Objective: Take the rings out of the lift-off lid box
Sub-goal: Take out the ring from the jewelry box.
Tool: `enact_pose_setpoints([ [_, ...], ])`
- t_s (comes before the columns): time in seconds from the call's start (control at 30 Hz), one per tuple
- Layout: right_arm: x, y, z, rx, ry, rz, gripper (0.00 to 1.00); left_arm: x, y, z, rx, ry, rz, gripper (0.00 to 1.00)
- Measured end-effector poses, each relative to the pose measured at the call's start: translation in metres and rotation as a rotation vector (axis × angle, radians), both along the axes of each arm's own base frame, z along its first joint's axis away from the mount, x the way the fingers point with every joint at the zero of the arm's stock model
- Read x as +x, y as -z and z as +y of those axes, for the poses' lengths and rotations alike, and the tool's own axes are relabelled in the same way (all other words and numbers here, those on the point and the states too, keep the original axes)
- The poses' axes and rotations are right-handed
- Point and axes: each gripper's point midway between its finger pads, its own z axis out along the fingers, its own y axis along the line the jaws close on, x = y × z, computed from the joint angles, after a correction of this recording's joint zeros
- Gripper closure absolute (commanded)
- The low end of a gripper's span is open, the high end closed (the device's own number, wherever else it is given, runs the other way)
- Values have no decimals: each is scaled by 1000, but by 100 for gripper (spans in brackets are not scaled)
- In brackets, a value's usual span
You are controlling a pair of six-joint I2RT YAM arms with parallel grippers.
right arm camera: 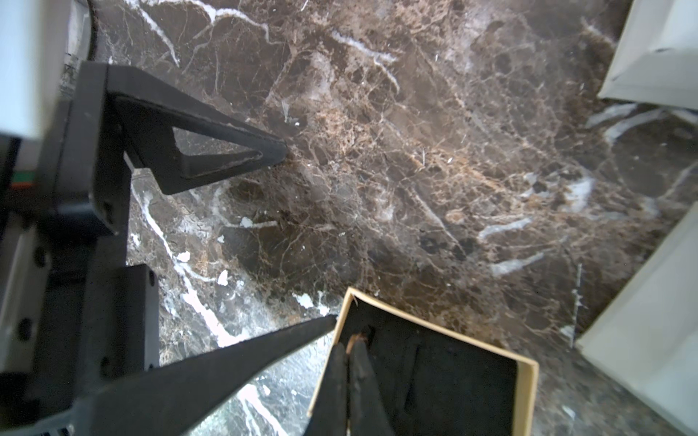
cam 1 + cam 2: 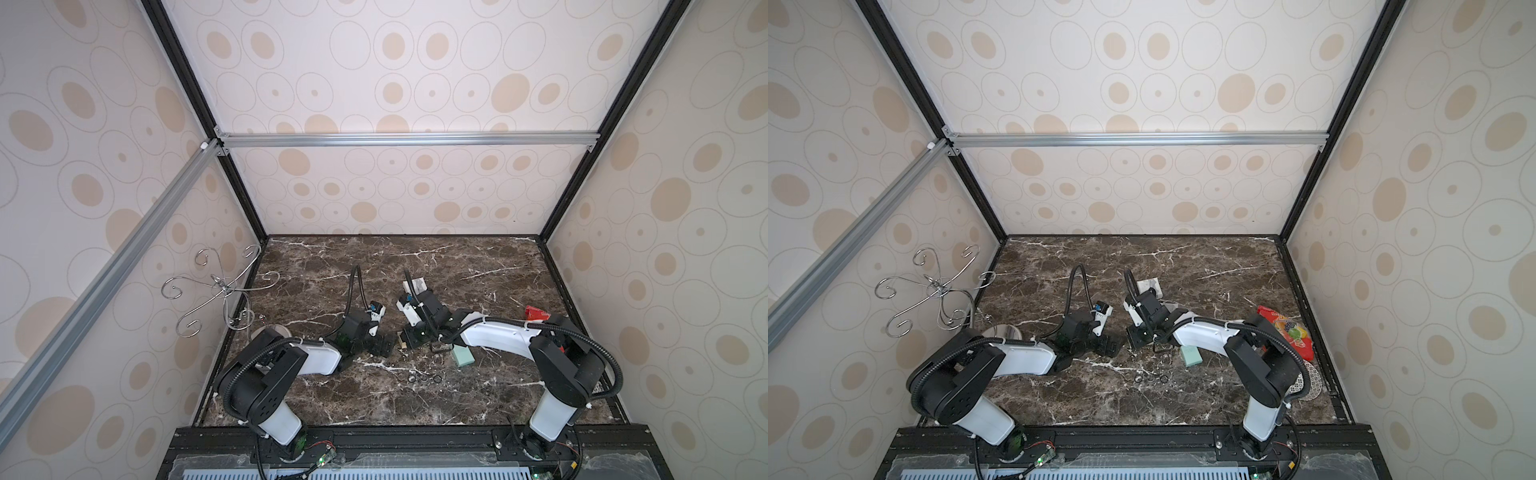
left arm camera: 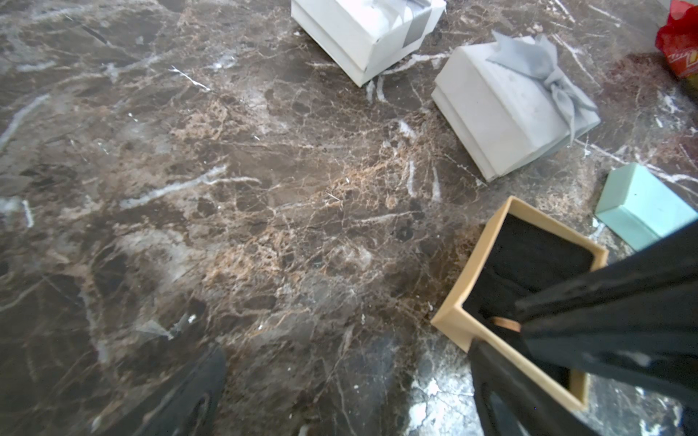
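Box: the tan lift-off lid box (image 3: 457, 321) stands open on the dark marbled tabletop (image 2: 457, 266), between the two arms; its lining is black.
Rings: three small dark rings (image 2: 424, 379) lie in a row on the bare tabletop, apart from the box on the side nearer the arm bases; both top views show them.
Right gripper (image 1: 349, 349): the fingers are clenched together with their tips down inside the box, pinching a thin copper-coloured hoop (image 3: 506, 324).
Left gripper (image 1: 309, 236): the fingers are released and spread wide; one fingertip is touching the outer wall of the box, the other stands over bare tabletop.
Other boxes: two white boxes (image 3: 502, 113) with grey ribbon sit closed beyond the tan one; a mint box (image 2: 463, 356) lies just beside the right arm.
Edges: a curly wire stand (image 2: 220, 286) rises at the left wall; a red packet (image 2: 536, 312) lies at the right.
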Motion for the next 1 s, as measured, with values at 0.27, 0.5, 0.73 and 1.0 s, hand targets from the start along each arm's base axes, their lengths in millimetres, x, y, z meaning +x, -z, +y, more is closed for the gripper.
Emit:
enact_pose_setpoints([
  [0.27, 0, 0, 0, 3, -1, -4, 100, -1, -4, -1, -8, 6, -4, 0],
  [0.5, -1, 3, -1, 2, 2, 0, 100, 0, -13, -3, -27, 12, -24, 0],
  [0.73, -1, 5, -2, 5, 7, -4, 100, 0, -7, -5, -25, 18, -11, 0],
  [1.0, -3, 9, -4, 2, 8, 1, 100, 2, -2, -8, -25, 24, -3, 0],
])
